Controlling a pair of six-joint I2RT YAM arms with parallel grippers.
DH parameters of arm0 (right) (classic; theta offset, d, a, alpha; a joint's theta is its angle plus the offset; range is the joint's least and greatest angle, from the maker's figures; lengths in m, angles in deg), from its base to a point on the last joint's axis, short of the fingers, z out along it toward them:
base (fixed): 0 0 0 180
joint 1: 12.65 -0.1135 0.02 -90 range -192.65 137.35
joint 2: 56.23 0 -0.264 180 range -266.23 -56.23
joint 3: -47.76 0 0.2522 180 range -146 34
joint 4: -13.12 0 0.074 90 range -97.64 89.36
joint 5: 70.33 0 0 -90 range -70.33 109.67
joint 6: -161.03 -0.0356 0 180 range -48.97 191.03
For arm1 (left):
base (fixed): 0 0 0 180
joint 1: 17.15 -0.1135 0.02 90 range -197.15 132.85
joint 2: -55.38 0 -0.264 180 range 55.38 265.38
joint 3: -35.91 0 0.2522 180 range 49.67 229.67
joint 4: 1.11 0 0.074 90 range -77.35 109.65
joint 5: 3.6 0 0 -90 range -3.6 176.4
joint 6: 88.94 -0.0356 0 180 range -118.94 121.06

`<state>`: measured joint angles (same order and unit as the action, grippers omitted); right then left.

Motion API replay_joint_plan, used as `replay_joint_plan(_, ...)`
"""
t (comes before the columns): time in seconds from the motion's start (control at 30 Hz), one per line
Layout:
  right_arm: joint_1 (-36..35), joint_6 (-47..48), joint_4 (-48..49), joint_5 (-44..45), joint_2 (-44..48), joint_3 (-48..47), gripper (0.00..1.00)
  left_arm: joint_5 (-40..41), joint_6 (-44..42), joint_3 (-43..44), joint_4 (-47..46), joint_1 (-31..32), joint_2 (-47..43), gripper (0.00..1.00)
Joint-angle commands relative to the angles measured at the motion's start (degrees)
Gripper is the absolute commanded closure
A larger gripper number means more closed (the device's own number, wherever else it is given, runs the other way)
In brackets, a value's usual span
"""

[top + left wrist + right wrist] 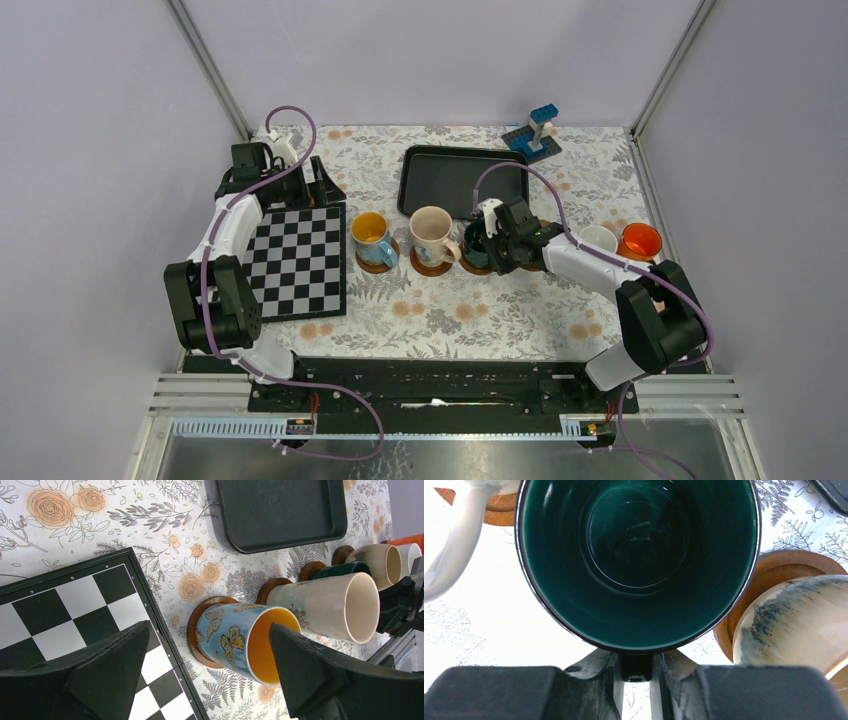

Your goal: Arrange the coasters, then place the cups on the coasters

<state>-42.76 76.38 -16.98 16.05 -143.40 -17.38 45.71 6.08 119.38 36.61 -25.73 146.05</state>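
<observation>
I read the overhead view as a clock face centred on the table.

The floral tablecloth (460, 315) covers the whole table surface and shows orange blossoms and grey sprigs on white.

The chessboard (297, 262) is black-and-white with a black frame. It lies flat at 9 o'clock.

The black tray (450, 178) is rectangular with a raised rim. It lies flat at 12 o'clock, apart from the chessboard.

The toy blocks (535, 133) are blue and white, stacked upright on a dark base plate. I see them at 1 o'clock by the far edge, near the tray's corner.

Dark green cup (639, 555), 3 other cups (320, 605): upright on coasters (192, 630).
</observation>
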Motion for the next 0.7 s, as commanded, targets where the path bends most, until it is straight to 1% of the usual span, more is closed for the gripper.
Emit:
replay_joint_plan(0.0,-0.6,0.6,4.2,1.7,2.0,-0.2,0.91,-0.1,0.0,0.4,-2.3,-0.2,-1.1,0.01)
replay_joint_plan(0.1,-0.6,0.6,4.2,1.4,1.9,0.1,0.87,0.0,0.0,0.7,-2.3,-0.2,-1.1,0.01)
replay_joint_plan(0.2,-0.6,0.5,4.2,1.3,1.9,0.4,0.80,-0.1,-0.2,0.9,-1.9,-0.2,-0.9,0.01)
replay_joint_plan(0.27,-0.6,0.3,4.1,1.1,1.8,0.4,0.74,-0.2,-0.2,1.0,-1.8,-0.2,-0.8,0.01)
replay_joint_plan(0.37,-0.6,0.1,3.5,1.0,2.1,0.5,0.67,-0.1,-0.3,1.1,-1.8,-0.2,-0.8,0.01)
replay_joint_plan(0.53,-0.6,-0.2,2.6,0.9,3.0,0.7,0.64,-0.2,-0.4,1.2,-1.8,-0.2,-0.8,0.01)
replay_joint_plan(0.67,-0.6,-0.3,0.9,0.6,3.7,0.8,0.56,-0.3,-0.4,1.1,-1.7,-0.2,-0.9,0.01)
